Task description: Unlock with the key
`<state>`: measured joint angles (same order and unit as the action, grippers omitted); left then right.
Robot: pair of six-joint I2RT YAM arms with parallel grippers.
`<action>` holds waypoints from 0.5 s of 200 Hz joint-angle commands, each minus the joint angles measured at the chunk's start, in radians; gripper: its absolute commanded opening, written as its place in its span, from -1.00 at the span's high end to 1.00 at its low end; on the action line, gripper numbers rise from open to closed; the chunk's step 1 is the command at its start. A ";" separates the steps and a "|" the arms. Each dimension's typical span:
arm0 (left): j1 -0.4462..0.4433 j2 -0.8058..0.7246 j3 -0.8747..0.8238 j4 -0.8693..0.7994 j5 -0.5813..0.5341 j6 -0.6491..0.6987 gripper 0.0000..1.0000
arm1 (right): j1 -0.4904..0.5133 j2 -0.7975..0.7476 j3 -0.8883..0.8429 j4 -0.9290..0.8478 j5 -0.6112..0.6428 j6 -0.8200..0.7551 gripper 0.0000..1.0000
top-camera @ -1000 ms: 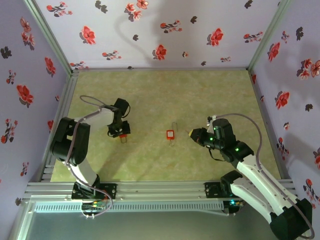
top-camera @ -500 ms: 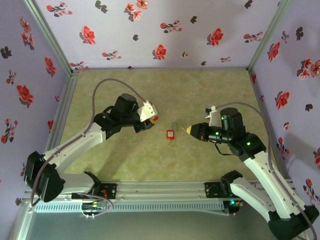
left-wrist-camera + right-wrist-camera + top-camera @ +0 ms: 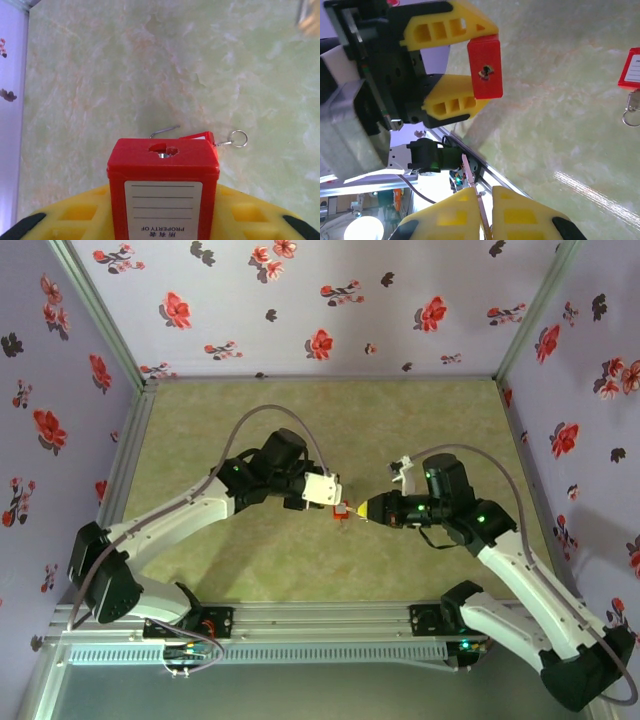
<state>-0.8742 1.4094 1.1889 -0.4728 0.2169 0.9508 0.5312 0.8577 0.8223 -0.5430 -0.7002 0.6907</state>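
— Changed in the last second?
— Plenty. Pictured at the middle of the bench (image 3: 250, 420) after swinging in from its left edge: the left gripper (image 3: 484, 65), set partly open and clamped on the flanks of the held padlock (image 3: 163, 170). Pushed inward from the right to meet it: the right gripper (image 3: 484, 192), pinched almost shut on the key (image 3: 479, 200).
— Meaning for the unlocking?
— Not yet lined up, by the look of it, and not yet joined. Keyhole end turned toward the key tip, with a clear gap between. Probably insertion next, calling for a fine, straight approach.
— And the key, exactly?
— Poking out from between the right gripper's yellow fingers (image 3: 520, 212), tip toward the held padlock, well short of the keyhole.
— Materials?
— Boxy, glossy red body with a white lined label and a small metal cylinder sunk in 1 end. Thin metal blade for the key. Hollow-celled yellow plastic for all 4 fingers. Pale green marbled bench with a slight sheen. Lying flat below: a spare padlock (image 3: 632, 70), same red, with a thin wire key ring (image 3: 239, 132).
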 commanded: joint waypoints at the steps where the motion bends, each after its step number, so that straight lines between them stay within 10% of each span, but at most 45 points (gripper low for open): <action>1: -0.024 0.006 0.037 -0.023 -0.020 0.051 1.00 | 0.009 0.011 -0.015 0.036 -0.003 -0.001 1.00; 100: -0.098 -0.012 0.025 -0.010 -0.054 0.041 1.00 | 0.008 0.035 -0.037 0.075 0.046 0.003 1.00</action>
<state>-0.9554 1.4101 1.1904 -0.4877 0.1757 0.9794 0.5312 0.8890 0.7986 -0.4946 -0.6765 0.6910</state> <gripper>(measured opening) 0.396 0.081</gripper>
